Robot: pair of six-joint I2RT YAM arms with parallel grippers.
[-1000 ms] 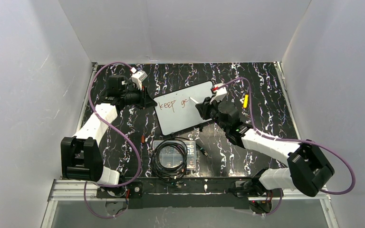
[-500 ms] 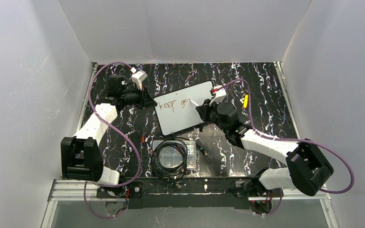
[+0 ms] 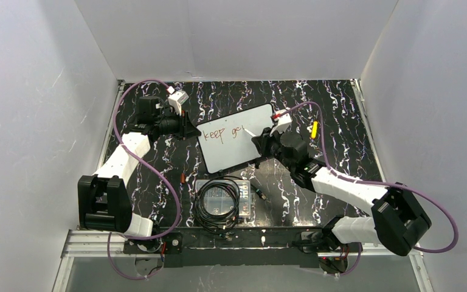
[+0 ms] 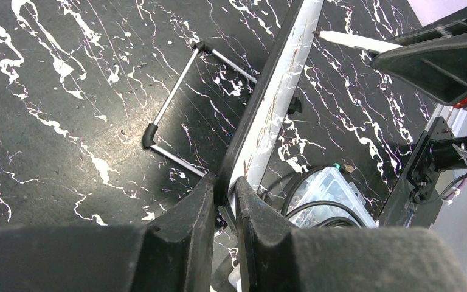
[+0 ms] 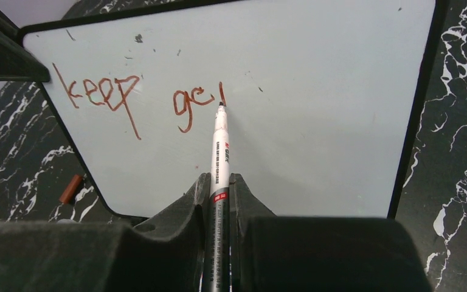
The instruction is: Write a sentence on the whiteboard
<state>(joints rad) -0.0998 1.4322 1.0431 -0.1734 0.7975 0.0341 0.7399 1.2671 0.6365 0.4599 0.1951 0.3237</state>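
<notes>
Tilted whiteboard [image 3: 234, 139] stands mid-table. On whiteboard's left rim: left gripper [image 4: 224, 201], clamped tight. In front of whiteboard: right gripper [image 5: 219, 182], closed on marker [image 5: 220, 146], whose tip touches whiteboard at end of unfinished sentence [image 5: 140, 100]. Only left wrist view shows wire stand [image 4: 173, 103] behind whiteboard.

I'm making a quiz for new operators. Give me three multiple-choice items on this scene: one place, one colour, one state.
1. Where does the clear box lie relative to the whiteboard? A) nearer the arm bases B) against the back wall C) on it
2. What colour is the writing? A) blue B) reddish-brown C) green
3. What is the left tool doing? A) hanging open B) holding a marker C) shut on the whiteboard's edge
Answers: 1 A, it sits between board and bases; 2 B, seen in the right wrist view; 3 C, its fingers pinch the rim.
</notes>
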